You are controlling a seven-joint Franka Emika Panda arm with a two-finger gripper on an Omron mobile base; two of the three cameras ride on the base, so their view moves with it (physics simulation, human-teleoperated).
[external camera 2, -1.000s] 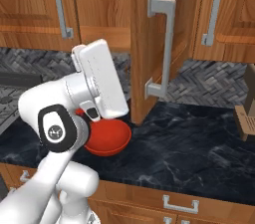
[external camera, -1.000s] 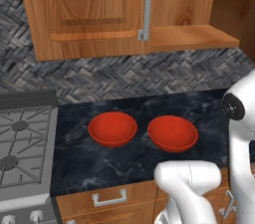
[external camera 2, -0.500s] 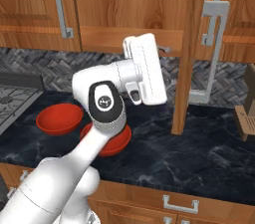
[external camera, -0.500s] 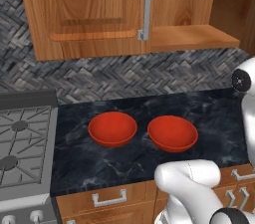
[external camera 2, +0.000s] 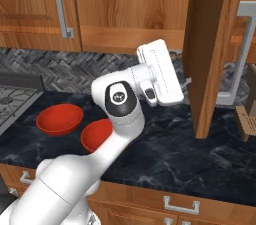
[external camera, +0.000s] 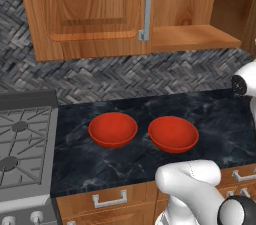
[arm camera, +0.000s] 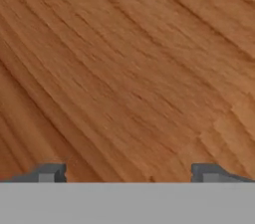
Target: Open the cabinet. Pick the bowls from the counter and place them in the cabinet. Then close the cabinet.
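So the cabinet (external camera 2: 212, 49) door's swung open, claw (arm camera: 127, 173) spread wide against wood; next up, reach down for a bowl (external camera: 173, 133) mid-counter (external camera: 220, 119).

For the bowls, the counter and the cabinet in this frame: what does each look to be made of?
The bowls: plain red with a soft sheen, likely glazed ceramic or plastic; the look leaves it open. The counter: polished dark stone, judging by its pale marbled veins. The cabinet: warm brown wood with visible grain, and a bar handle that looks like brushed metal.
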